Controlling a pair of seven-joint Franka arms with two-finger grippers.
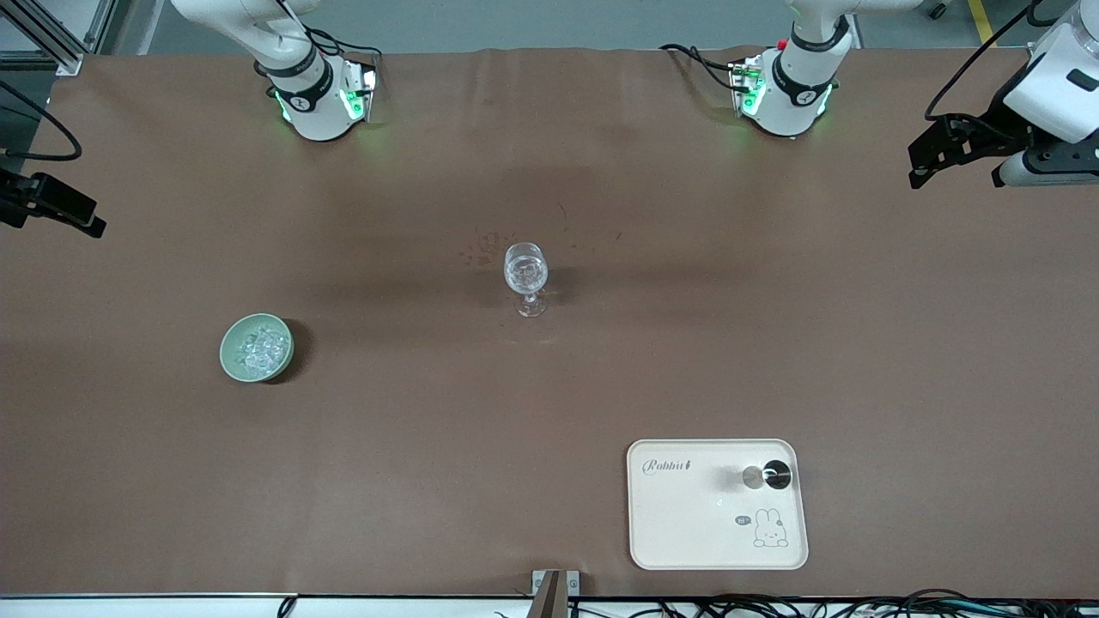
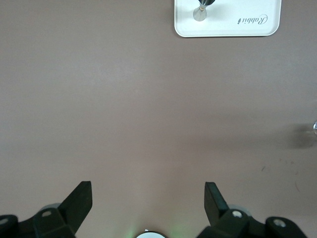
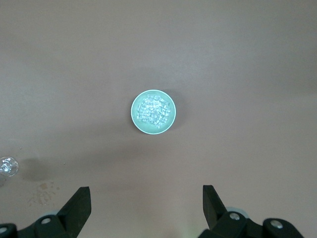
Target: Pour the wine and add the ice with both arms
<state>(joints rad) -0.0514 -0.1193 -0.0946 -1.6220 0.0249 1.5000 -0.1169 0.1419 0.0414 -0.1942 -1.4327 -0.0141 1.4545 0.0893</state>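
A brown-covered desk [image 1: 549,403] lies between two white robot arms, their bases standing at its upper edge in the front view. The left end effector [image 2: 147,198] hangs high over the left arm's end of the desk, its two black fingers spread wide with nothing between them. The right end effector [image 3: 146,201] is raised over the right arm's end, fingers likewise spread wide and empty.

A stemmed glass [image 1: 525,276] stands upright near the middle of the desk, clear, with what looks like a little clear content in its bowl. The ice [image 1: 258,345], a heap of small glassy cubes, fills a pale green bowl [image 1: 230,356] that sits toward the right arm's end, nearer the front camera than the glass and well apart from it.

A cream tray [image 1: 687,532] printed with a rabbit and the word "Rabbit" lies close to the front edge, toward the left arm's end. On it sits a small metal object with a dark top [image 1: 767,475].
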